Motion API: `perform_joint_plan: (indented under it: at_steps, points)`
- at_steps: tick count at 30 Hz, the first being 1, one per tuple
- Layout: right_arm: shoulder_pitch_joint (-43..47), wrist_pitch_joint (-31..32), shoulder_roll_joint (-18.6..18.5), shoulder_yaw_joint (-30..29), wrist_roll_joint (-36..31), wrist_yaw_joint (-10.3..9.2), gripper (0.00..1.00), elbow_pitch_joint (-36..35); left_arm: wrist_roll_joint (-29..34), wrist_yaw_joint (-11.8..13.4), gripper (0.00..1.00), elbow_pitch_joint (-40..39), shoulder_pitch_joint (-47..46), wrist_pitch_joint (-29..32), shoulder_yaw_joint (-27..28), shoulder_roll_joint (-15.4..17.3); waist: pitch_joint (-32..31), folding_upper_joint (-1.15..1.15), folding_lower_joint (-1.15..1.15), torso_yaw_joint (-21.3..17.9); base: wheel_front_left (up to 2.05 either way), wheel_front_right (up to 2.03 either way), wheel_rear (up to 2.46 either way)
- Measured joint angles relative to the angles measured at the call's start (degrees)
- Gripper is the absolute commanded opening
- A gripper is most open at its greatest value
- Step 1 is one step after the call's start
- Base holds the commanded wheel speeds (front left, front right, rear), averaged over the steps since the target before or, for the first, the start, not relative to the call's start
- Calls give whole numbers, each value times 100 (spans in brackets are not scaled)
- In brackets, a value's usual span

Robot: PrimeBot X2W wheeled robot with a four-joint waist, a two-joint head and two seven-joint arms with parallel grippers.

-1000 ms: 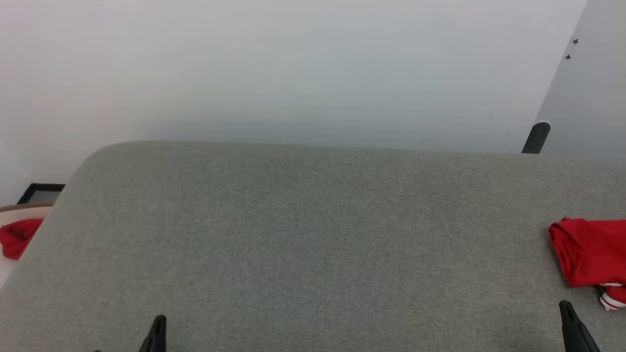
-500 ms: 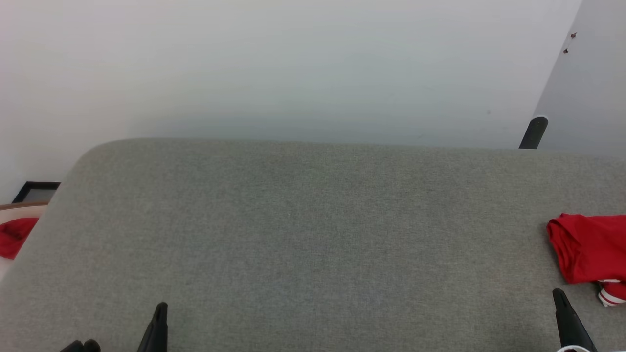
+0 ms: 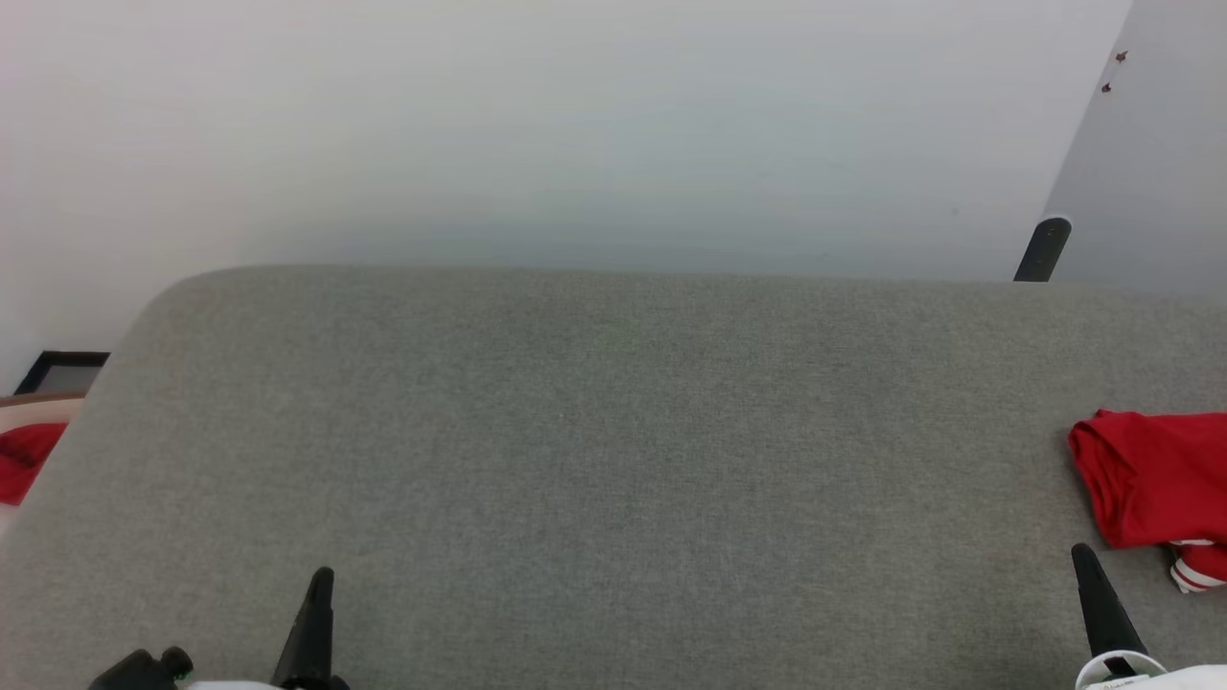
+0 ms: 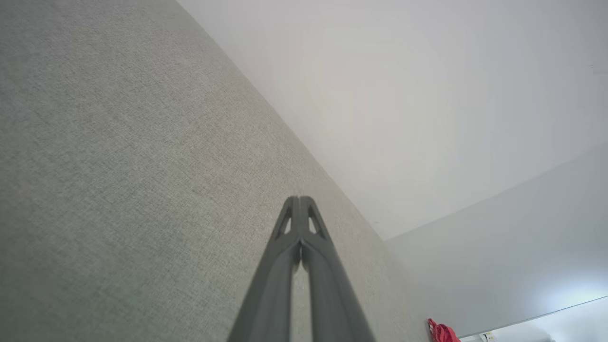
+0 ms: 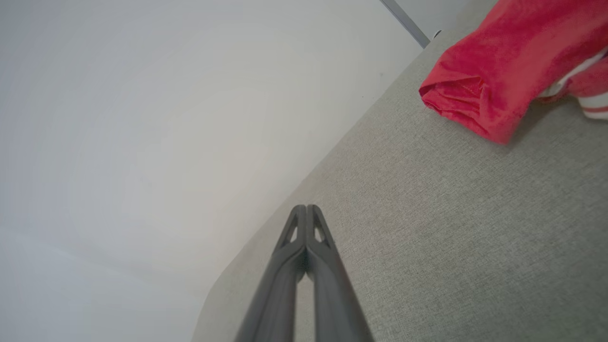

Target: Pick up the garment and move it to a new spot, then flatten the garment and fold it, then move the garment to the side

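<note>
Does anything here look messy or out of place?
The red shirt with white striped trim lies in a loose bundle at the far right of the grey fabric surface, one striped cuff poking out. Another red cloth sits off the surface at the far left. Nothing looks damaged.

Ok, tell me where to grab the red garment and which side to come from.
Grip the garment by its thick folded red edge, the one facing the middle of the grey surface. Come with the right gripper, which is nearest, from that open side, kept low. The edge stands raised, so there is likely room to get under it. Its jaws are shut: open first.
</note>
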Motion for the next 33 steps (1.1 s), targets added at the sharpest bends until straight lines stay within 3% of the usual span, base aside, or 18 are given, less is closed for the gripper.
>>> perform_joint_plan:
  at_steps: [33]
  points:
    - [-557, 225, 87, 38, 1691, -3, 0, 434, -1677, -42, 0, 178, -506, 516, 223, -279, 145, 0, 0, -106, 0, 0, 0]
